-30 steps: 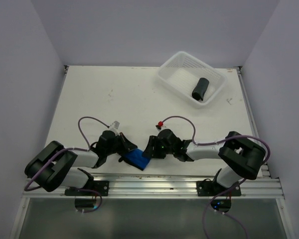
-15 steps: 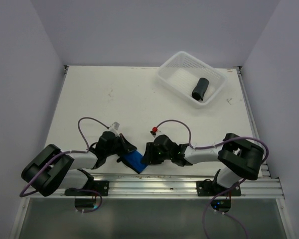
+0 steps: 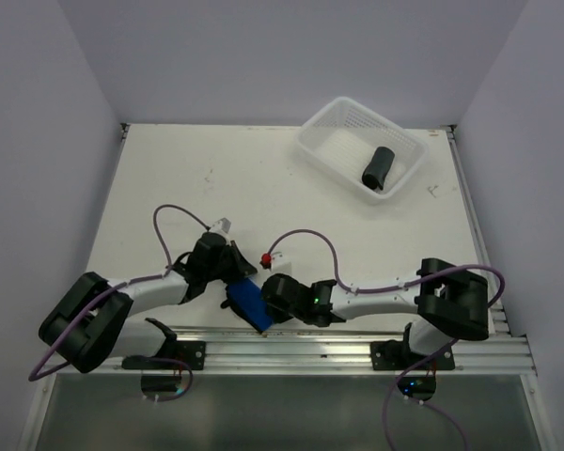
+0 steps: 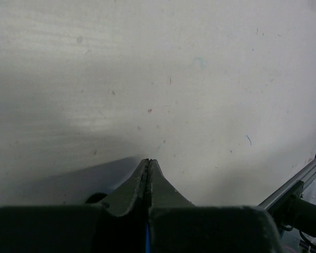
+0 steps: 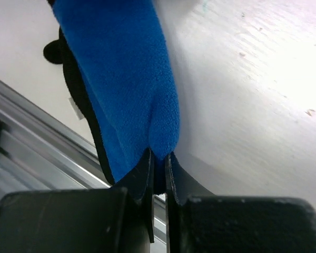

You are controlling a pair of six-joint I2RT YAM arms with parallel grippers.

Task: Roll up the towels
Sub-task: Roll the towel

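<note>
We clamp the right gripper (image 5: 158,157) on the blue towel (image 5: 121,68), so it rolls evenly.

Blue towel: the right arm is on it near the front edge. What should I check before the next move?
1. Right gripper shut on blue towel: ok.
2. Left gripper holding no cloth: fingers shut, blue sliver behind them: ok.
3. Blue towel rolled tight: cannot tell.
4. Margin to the front rail: towel end almost at it: not ok.
5. Dark towel rolled, inside basket: ok.
</note>
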